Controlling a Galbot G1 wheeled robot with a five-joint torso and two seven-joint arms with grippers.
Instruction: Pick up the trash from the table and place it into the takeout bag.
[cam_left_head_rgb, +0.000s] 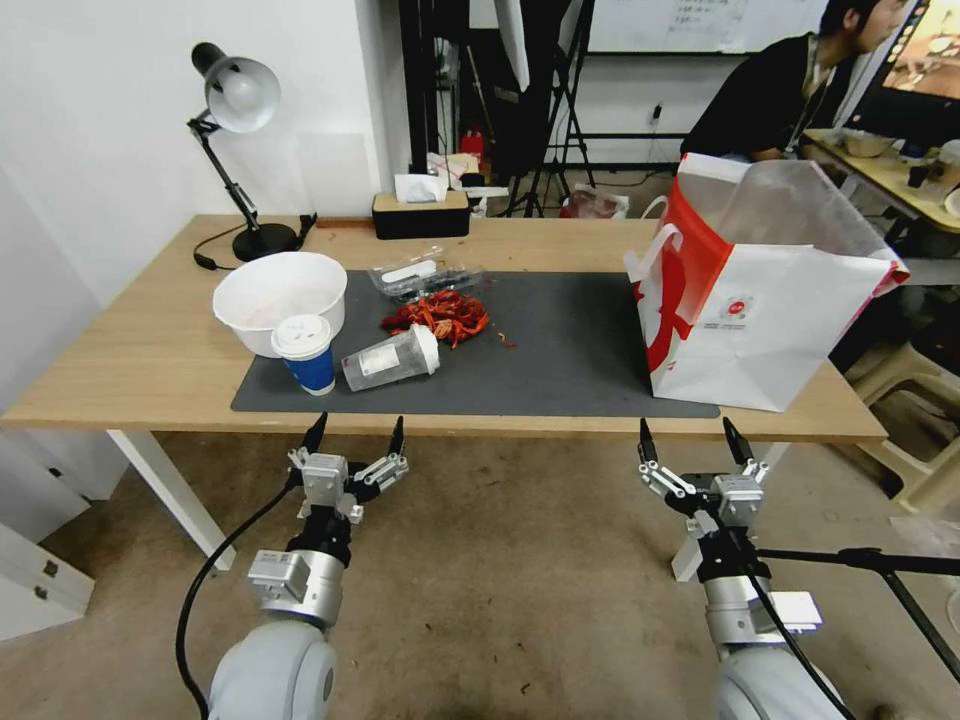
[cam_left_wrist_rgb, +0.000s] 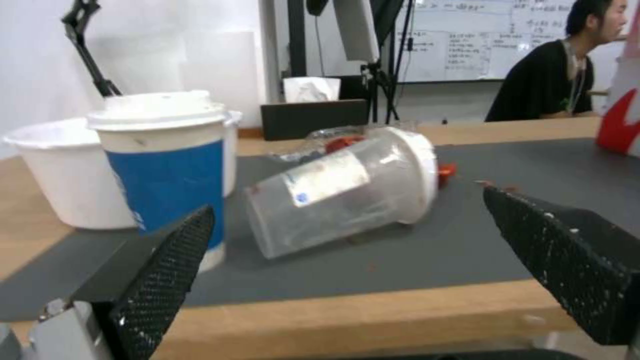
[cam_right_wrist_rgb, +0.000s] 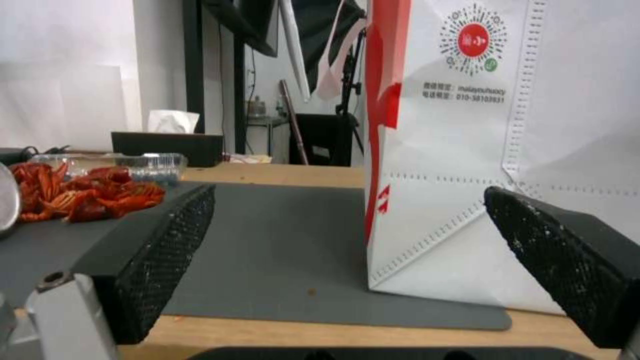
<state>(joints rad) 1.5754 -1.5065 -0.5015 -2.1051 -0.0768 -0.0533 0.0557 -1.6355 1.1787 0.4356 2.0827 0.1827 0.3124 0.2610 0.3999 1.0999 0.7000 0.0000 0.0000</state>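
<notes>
Clear cup: lying on its side on the grey mat, white lid on, straight ahead of the left jaws and closest to them; looks empty apart from smears.
Blue cup: upright, lidded, just beside the clear cup and ahead of the left jaws' outer finger; contents hidden.
Bowl: behind the blue cup, touching or nearly so; looks empty.
Shells: a loose red heap on the mat beyond the clear cup, a clear tray behind them.
Bag: upright at the mat's right end, mouth open, right in front of the right jaws; I cannot see inside.
Left gripper: jaws wide apart, holding nothing, short of the worktop edge.
Right gripper: jaws wide apart, empty, also short of the edge.
Step, I'd say: first pick not yet started; the clear cup looks the likely start.
Doing it well: close across the cup's body, not its lid, gently since thin plastic gives; keep clear of the blue cup, which could tip.
</notes>
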